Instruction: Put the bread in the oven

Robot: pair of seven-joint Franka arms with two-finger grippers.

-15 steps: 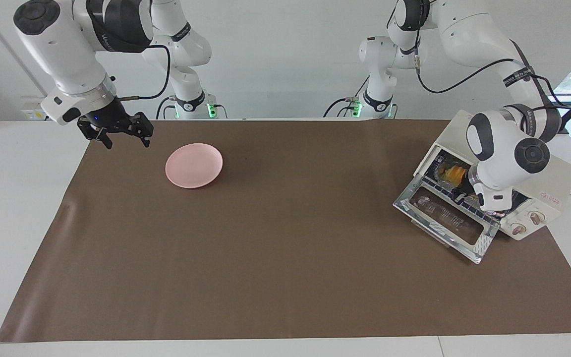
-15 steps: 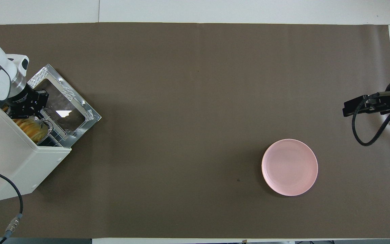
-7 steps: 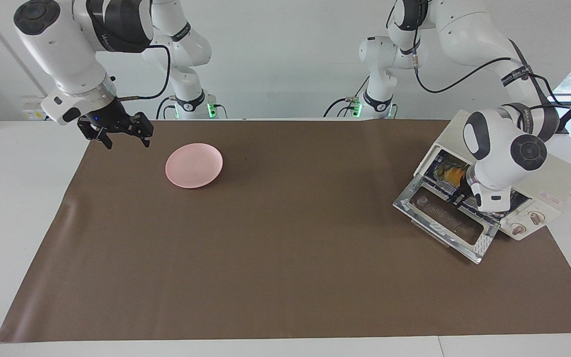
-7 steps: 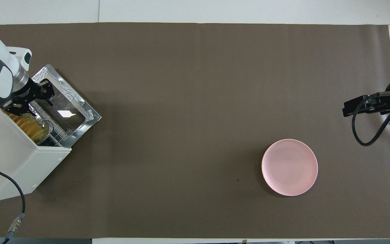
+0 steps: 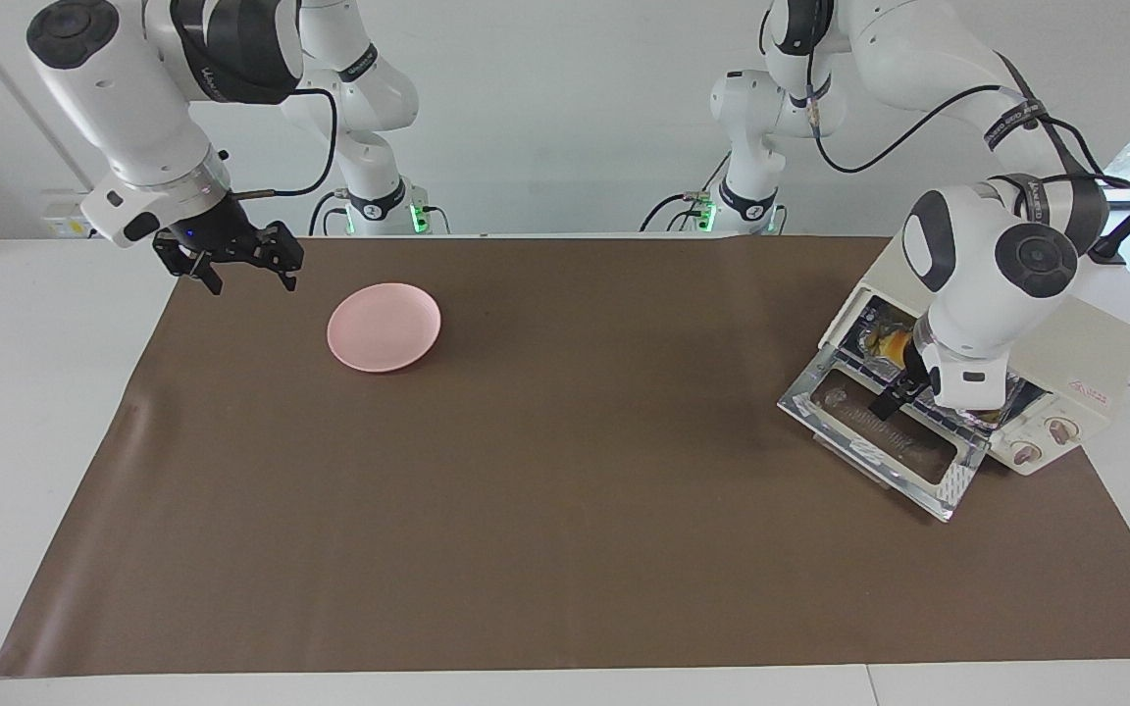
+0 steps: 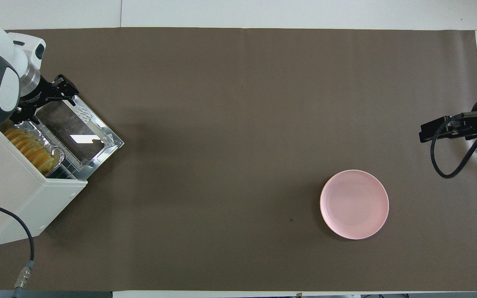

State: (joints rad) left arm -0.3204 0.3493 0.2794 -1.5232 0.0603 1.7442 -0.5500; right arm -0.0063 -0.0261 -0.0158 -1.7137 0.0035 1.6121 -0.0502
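Inside the one oven [image 6: 19,194] lies one bread [image 6: 27,150]; both tools, left tool [image 6: 52,97] and right tool [image 5: 236,263], gape empty.

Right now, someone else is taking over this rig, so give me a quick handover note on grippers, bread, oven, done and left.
Left gripper: open, empty, over the open oven door.
Right gripper: open, empty, waiting over the mat's edge beside the pink plate.
Bread: on the foil tray inside the oven, at the left arm's end of the table.
Done: bread is in.
Left: clear the left arm; door not yet closed, if that is wanted.
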